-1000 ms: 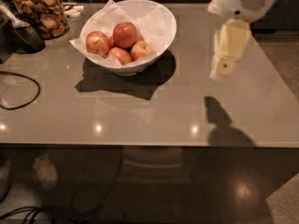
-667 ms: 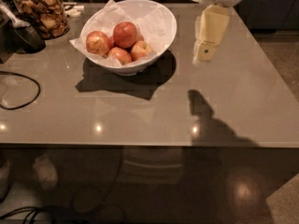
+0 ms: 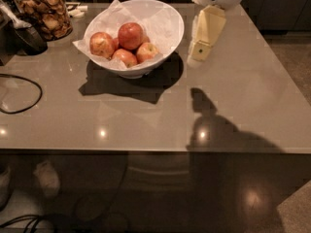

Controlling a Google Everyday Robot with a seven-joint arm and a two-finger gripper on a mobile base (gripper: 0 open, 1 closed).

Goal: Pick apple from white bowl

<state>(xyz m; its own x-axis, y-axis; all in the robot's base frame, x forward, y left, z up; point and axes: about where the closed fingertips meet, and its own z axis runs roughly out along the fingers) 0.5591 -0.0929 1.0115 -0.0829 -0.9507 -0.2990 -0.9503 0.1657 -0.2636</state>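
The grey desk (image 3: pixel 146 125) carries the white bowl (image 3: pixel 173 35) near its far edge; the tool (image 3: pixel 200 52) hangs just beside the bowl's rim, clenched or released I cannot tell; the deep red apple (image 3: pixel 130 35) sits inside, atop 3 paler apples (image 3: pixel 102 43), left of the tool.

The claw (image 3: pixel 199 51) hovers just beside the white bowl (image 3: pixel 173 41).

We are looking steeply down across the table (image 3: pixel 146 125) from its near edge. The gripper (image 3: pixel 199 51) is hanging at upper right, beside the white bowl (image 3: pixel 166 51).
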